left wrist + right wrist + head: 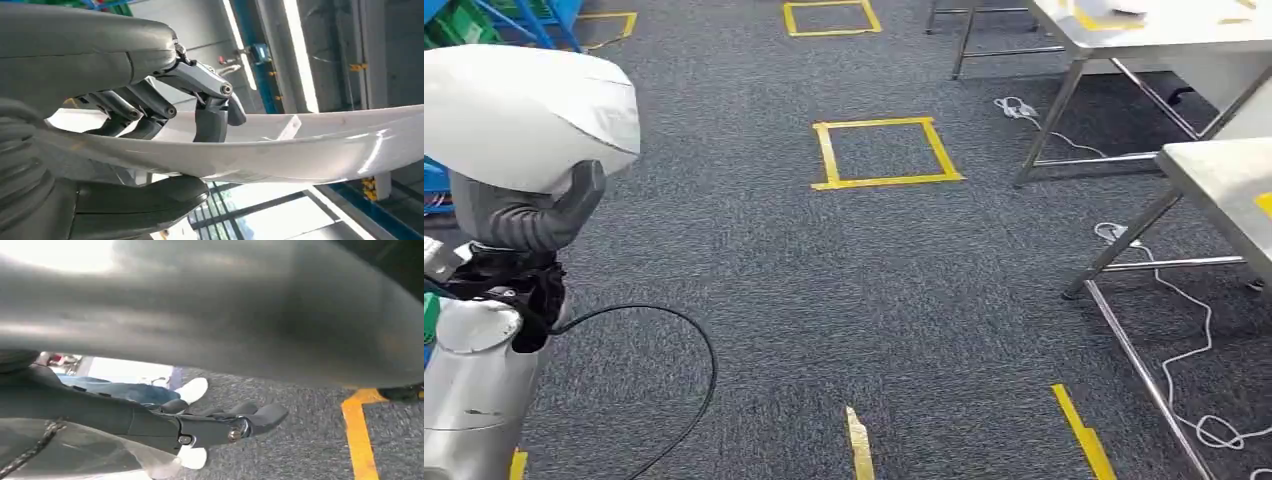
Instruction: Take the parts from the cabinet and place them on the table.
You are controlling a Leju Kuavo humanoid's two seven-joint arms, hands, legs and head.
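Carpet (764, 300), dark grey and marked with yellow tape squares (886, 153), stretched ahead of the left hand (524, 215), and two metal-legged tables (1224, 175) stood well off to its far side with white cables (1194, 350) trailing beneath them. The left hand gripped a white curved part (524, 115) (thumb under its edge, dark fingers (150, 107) curled over the rim), holding it up above the wrist. The right hand (220, 425) held nothing, its fingers lying out nearly straight and close together; a person's white shoes (192, 390) stood beyond them.
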